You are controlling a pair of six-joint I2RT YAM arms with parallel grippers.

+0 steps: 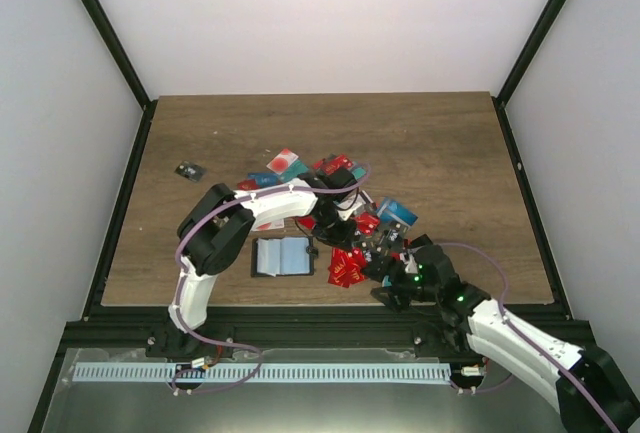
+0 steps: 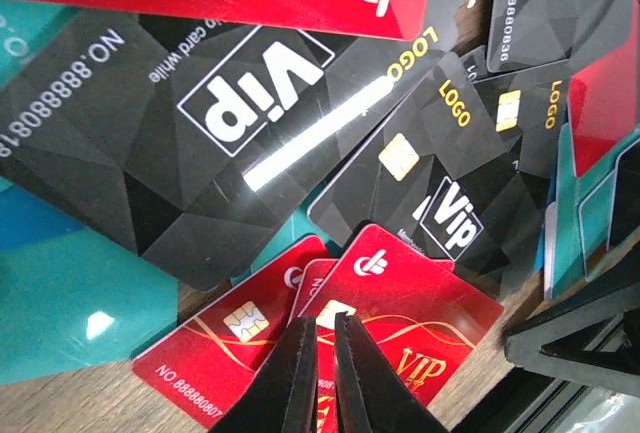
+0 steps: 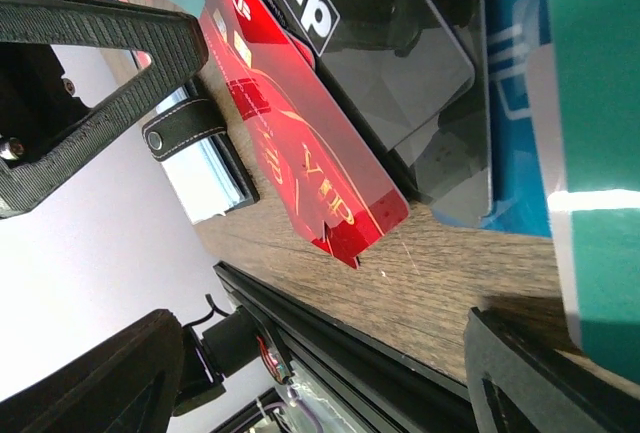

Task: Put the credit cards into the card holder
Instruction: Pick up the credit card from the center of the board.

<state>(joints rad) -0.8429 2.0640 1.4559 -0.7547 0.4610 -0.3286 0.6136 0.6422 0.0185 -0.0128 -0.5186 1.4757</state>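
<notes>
Left fingers [image 2: 292, 378] are squeezed nearly together, tips down on a red card [image 2: 400, 313] at the near edge of the pile of cards [image 1: 335, 165]; whether they pinch it I cannot tell. Right fingers [image 3: 100, 43] stand wide apart with nothing gripped, low beside the same red cards. Holder [image 1: 283, 256] lies open on the table [image 1: 450, 153] just left of those cards, light blue pockets facing up

place: robot lab cell | signs: white panel walls [image 1: 300, 13], black frame [image 1: 112, 43], wooden table [image 1: 450, 153]
</notes>
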